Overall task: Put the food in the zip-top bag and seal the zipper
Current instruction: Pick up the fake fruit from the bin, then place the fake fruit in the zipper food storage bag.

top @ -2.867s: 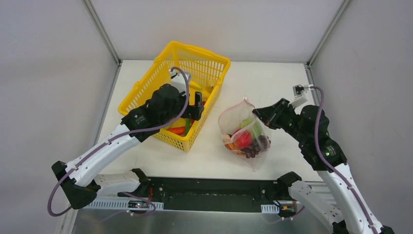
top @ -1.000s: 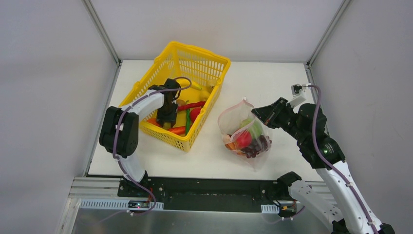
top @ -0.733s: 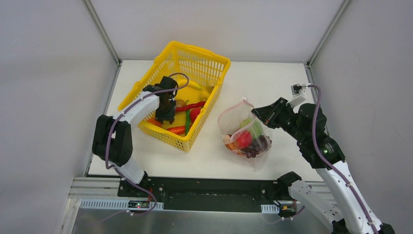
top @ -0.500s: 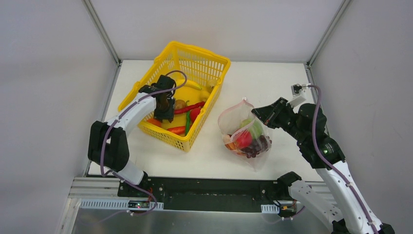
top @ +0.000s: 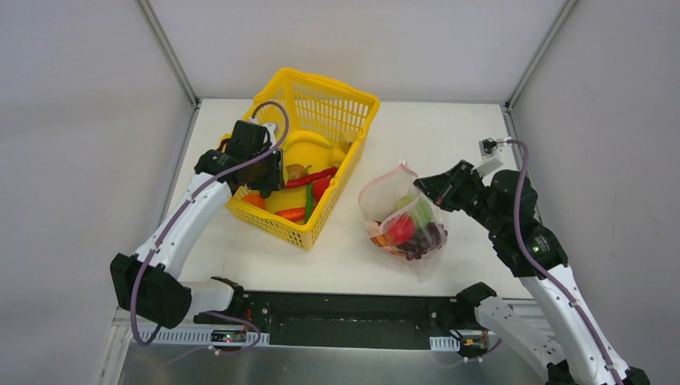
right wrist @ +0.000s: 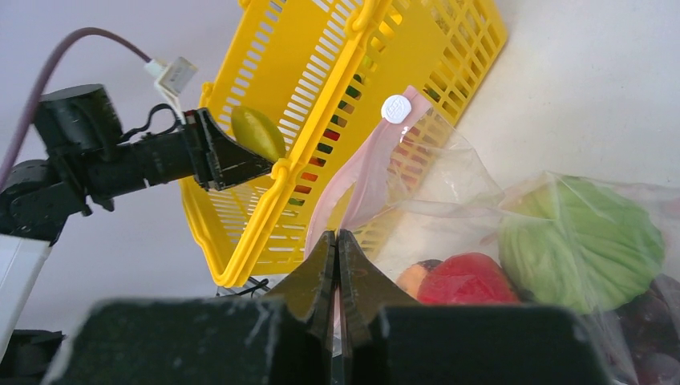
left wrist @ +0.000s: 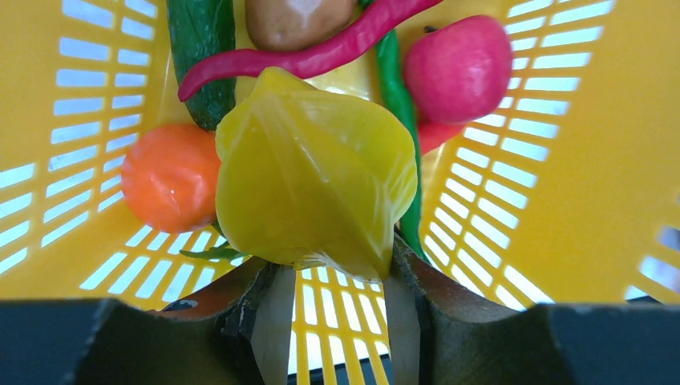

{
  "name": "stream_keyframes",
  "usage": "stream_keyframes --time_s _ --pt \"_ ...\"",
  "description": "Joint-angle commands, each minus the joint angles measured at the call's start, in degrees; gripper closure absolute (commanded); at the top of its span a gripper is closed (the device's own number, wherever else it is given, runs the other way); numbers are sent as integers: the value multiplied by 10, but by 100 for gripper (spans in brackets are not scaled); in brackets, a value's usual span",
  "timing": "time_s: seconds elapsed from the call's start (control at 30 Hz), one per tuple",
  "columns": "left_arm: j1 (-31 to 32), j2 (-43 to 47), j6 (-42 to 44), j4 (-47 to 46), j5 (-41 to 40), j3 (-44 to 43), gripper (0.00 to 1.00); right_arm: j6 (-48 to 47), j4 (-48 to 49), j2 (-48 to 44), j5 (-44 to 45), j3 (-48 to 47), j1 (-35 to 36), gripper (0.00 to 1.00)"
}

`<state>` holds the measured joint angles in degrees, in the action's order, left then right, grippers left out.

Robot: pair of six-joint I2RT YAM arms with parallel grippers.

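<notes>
The table (top: 449, 136) is a pale, off-white slab, hemmed in by grey walls (top: 80, 120) at the back and both sides, with a dark metal rail (top: 353, 309) along its near edge. Two things sit directly on it. A yellow lattice basket (top: 330, 106) stands upright on the left half, turned at an angle to the table's edges. To its right, with a strip of bare top between them, the clear zip-top bag (top: 378, 200) rests on its bulging lower end. Its underside is hidden, so probably only that lower part touches the surface.
</notes>
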<state>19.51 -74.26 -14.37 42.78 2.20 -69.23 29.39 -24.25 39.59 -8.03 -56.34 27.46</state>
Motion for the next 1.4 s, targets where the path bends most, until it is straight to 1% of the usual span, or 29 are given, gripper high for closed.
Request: stream_keyframes --time_s 0.0,0.3,0.5,0.57,0.67,0.73,0.83,0.93,1.03,1.17,1.37 --pt "1 65 -13 -32 49 -9 66 11 39 -1 -9 -7 -3 97" --pt "1 158 -40 -102 128 18 66 11 37 -6 -5 -7 -2 97" --pt "3 183 -68 -131 190 24 67 14 37 -5 -10 -6 -2 97" --pt "13 187 -82 -150 206 25 67 15 38 -6 -10 -5 -3 97" --pt "51 188 -96 -184 209 20 67 18 40 -5 -12 -4 -2 97" --pt "91 177 -100 -201 208 8 67 19 42 -4 -15 -4 -3 97" --pt "151 146 -87 -200 189 -27 67 21 41 -4 -19 -5 -3 97" --pt "194 112 -73 -202 194 -60 67 21 42 -7 -22 -5 -2 97" --pt "226 80 -54 -195 201 -92 67 21 41 -10 -21 -5 -2 97" --pt "264 30 -34 -206 241 -116 66 21 42 -10 -26 -6 -3 97" --pt "313 -40 -13 -208 251 -150 66 21 46 -10 -32 -6 -3 97"
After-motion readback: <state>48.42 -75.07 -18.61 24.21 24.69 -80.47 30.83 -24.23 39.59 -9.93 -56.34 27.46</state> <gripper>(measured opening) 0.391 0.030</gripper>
